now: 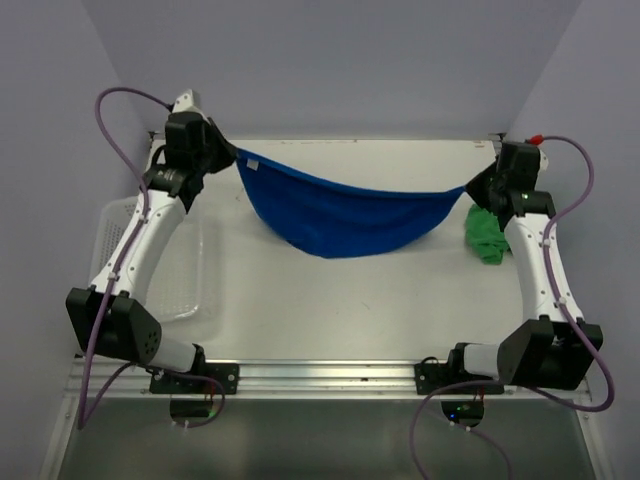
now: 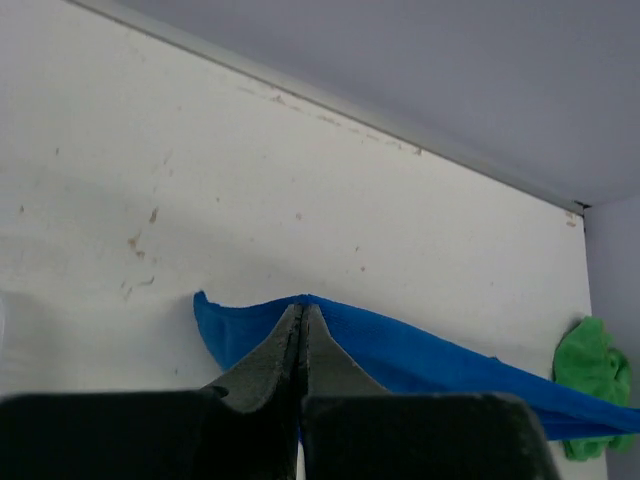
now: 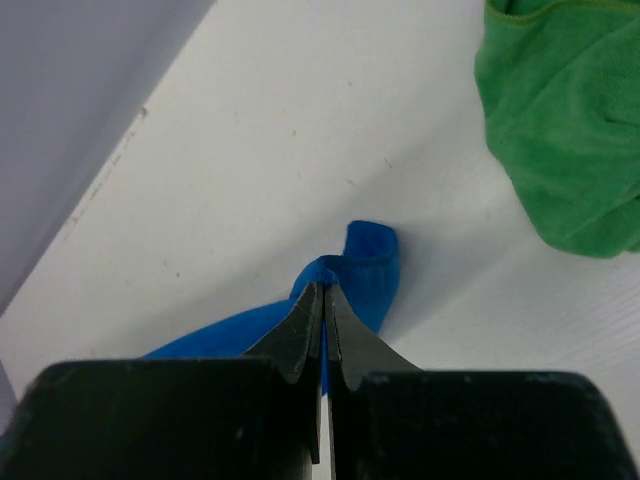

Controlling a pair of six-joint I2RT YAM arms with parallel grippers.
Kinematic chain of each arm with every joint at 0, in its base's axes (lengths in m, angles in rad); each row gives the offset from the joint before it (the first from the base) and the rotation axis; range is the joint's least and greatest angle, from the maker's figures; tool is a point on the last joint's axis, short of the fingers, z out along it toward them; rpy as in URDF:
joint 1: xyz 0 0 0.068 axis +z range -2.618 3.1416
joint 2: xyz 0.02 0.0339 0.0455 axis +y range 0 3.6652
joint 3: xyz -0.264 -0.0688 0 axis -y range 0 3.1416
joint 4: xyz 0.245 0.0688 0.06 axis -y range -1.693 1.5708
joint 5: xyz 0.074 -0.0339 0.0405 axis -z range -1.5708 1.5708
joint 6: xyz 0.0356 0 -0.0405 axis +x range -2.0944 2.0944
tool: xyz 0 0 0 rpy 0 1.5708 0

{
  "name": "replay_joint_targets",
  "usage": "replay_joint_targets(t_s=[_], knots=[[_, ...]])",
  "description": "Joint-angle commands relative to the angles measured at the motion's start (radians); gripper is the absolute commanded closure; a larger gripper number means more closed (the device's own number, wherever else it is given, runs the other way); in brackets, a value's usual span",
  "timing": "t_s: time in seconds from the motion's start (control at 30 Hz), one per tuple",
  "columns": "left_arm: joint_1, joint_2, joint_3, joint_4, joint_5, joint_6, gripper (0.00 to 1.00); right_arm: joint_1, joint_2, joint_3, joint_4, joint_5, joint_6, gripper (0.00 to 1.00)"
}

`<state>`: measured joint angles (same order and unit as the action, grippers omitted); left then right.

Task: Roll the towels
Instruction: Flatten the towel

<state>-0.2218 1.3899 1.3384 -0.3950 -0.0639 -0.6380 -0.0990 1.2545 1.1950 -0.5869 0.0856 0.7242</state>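
Suspended: royal blue soft cloth towel (image 1: 340, 215), long axis running nine to three o'clock above the white table (image 1: 330, 310), belly sagging toward six. The left gripper (image 1: 230, 156) is pinched tight on its nine o'clock corner, the right gripper (image 1: 476, 186) likewise on the three o'clock corner. A crumpled bright green cloth towel (image 1: 486, 235) lies at the right gripper's five o'clock, so the right arm is nearer.
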Motion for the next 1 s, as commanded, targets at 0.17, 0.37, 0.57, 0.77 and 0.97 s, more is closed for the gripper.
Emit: replay_joint_targets(t_s=[0.17,0.37,0.57,0.77,0.97], knots=[[0.186,0.259,0.402,-0.041,0.257,0.000,1.00,-0.047,0.186,0.326,-0.039,-0.081,0.122,1.00],[0.222,0.379,0.554,-0.064,0.334,-0.003,1.00,-0.051,0.252,0.462,-0.050,-0.110,0.118,1.00],[0.256,0.310,0.351,0.026,0.357,0.001,1.00,-0.056,0.209,0.358,-0.008,-0.138,0.090,1.00],[0.256,0.103,-0.115,0.187,0.368,-0.022,1.00,-0.067,0.008,-0.010,0.056,-0.149,0.041,1.00],[0.256,-0.067,-0.442,0.254,0.349,-0.017,1.00,-0.073,-0.159,-0.319,0.078,-0.158,0.011,1.00]])
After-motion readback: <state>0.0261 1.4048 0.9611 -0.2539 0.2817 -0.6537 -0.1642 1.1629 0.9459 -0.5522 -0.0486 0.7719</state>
